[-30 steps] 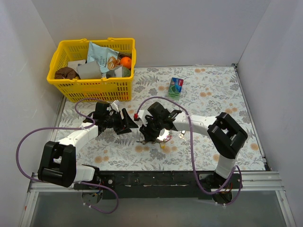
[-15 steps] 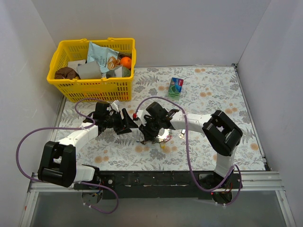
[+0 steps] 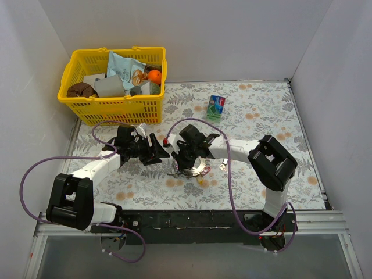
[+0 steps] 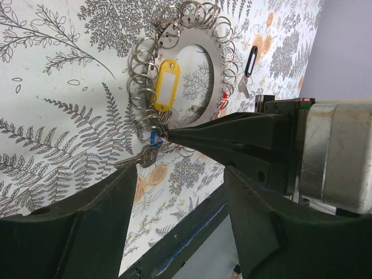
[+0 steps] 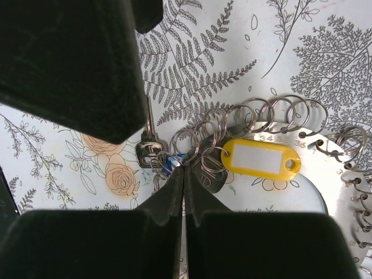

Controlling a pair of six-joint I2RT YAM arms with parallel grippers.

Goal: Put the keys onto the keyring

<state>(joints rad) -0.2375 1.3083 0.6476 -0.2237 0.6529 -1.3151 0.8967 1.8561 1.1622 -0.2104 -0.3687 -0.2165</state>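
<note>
The keyring (image 4: 181, 36) lies flat on the floral cloth, its rim lined with small wire rings; it also shows as keyring (image 3: 201, 169) and keyring (image 5: 328, 174). A yellow tag (image 5: 261, 158) rests across it. A silver key (image 5: 149, 145) with a blue tag (image 5: 170, 164) lies at its edge. My right gripper (image 5: 184, 172) is shut, its tips right at the small rings beside that key; I cannot tell whether a wire is pinched. My left gripper (image 4: 181, 174) hovers open and empty just left of the ring, also seen as left gripper (image 3: 153, 150).
A yellow basket (image 3: 113, 107) full of items stands at the back left. A small green and blue box (image 3: 215, 107) lies behind the ring. A black oval clip (image 4: 251, 61) and another key (image 4: 242, 88) lie beyond the ring. White walls enclose the table.
My right gripper's jaws have closed from partly open to shut at the ring's edge, and its arm shifted slightly left. The left arm has not moved.
</note>
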